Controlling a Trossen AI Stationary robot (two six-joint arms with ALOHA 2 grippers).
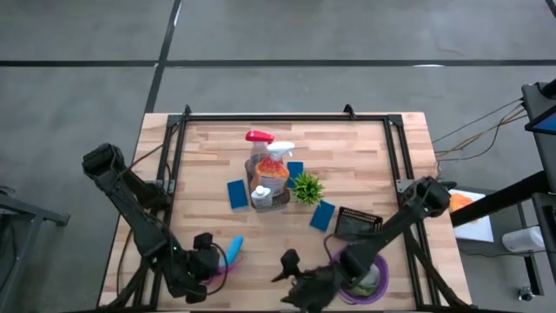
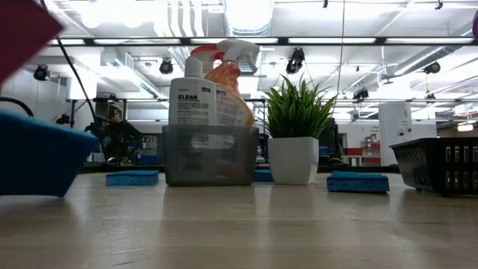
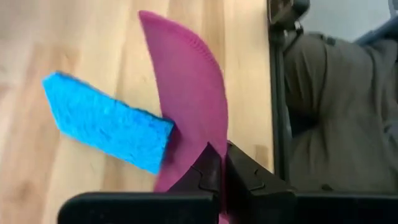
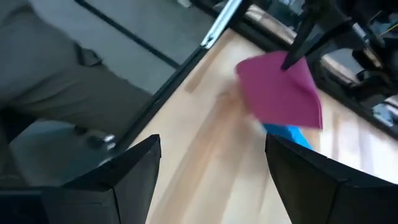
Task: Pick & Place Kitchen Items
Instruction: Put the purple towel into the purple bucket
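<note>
1 magenta cloth (image 3: 189, 99) hangs pinched at its edge in the left gripper (image 3: 221, 165), limp and light beside a soft blue sponge (image 3: 106, 121). Right gripper (image 4: 211, 168) waits nearby with fingers spread, empty.

middle pretty jammed with the grey caddy (image 1: 271, 196) of spray bottles (image 1: 265, 149), spiky plant (image 1: 306, 187) and blue sponges (image 1: 237, 193) around it, black basket (image 1: 358, 223) blocking right, far strip and near-middle wide open
</note>
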